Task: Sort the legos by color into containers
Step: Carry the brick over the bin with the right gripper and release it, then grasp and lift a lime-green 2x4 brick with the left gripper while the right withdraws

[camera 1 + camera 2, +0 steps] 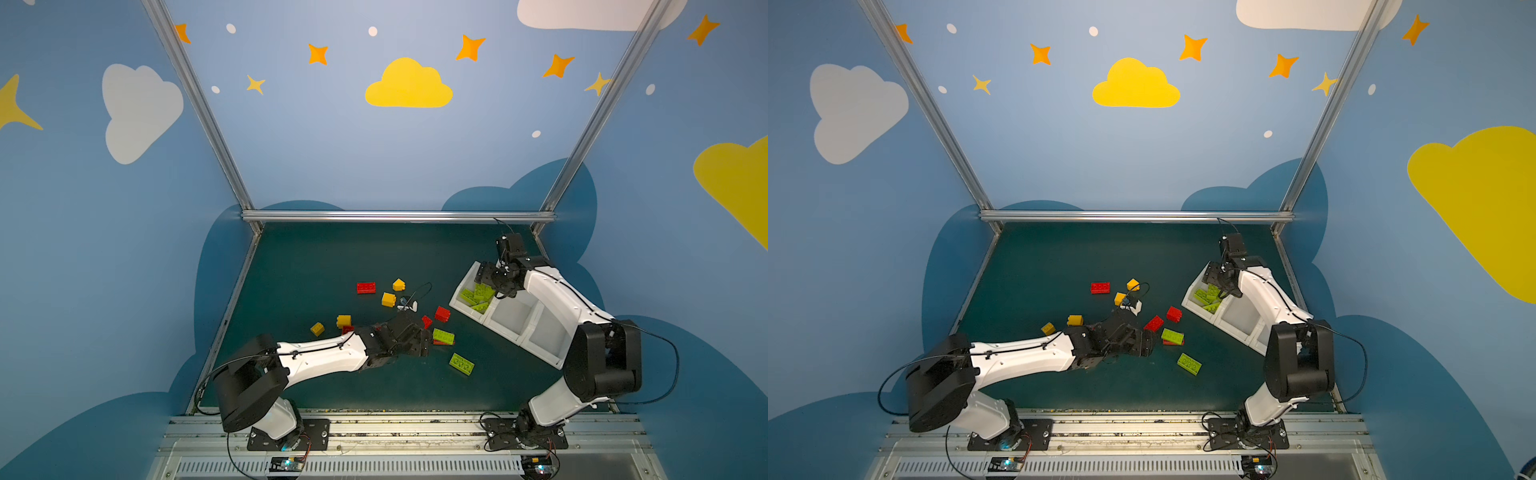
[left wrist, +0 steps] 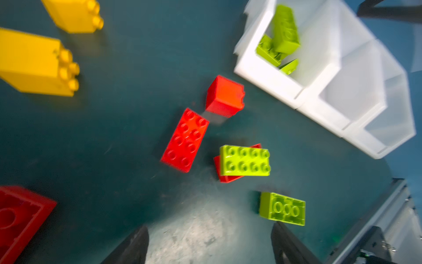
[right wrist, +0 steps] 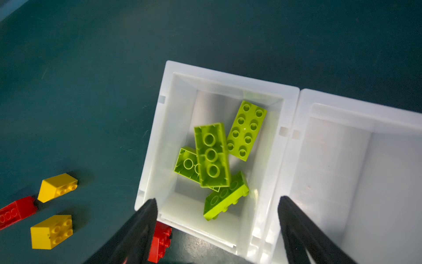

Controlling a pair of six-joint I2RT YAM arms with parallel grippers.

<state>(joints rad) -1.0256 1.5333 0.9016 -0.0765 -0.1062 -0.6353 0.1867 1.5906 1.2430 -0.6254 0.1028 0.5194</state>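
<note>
A dark teal worktop [image 1: 311, 257] carries everything. On it stands a row of three white plastic open-topped containers [image 1: 513, 318], joined side by side and set at a slant. It shows in both top views [image 1: 1241, 320], with its near end hidden under the white right arm.

The right hand [image 3: 218, 201] hangs directly above the row's far end compartment. Its black jaws are spread wide and released, with nothing between them. The left hand [image 2: 209, 227] hovers low over the worktop, well apart from the row on its long open side. Its jaws also stand wide apart and grasp nothing.

Four lime green studded bricks [image 3: 212, 155] lie heaped in that far end compartment. One is studs up by a wall, one lies underside up across another, and one is tipped on its edge.

Outside the row and nearest to it sits a short red brick [image 1: 442, 313], with a long red brick [image 1: 426, 321] just beside it. A little farther from the row, a lime green brick with eight studs [image 1: 443, 335] rests on top of a flat red brick [image 2: 217, 168]. An upturned lime green brick [image 1: 461, 364] lies alone near the row. A third red brick [image 1: 365, 287] and four yellow plastic bricks [image 1: 388, 299] are scattered well apart from the row. One more red brick [image 1: 348, 329] lies there too, partly hidden by the left arm.
</note>
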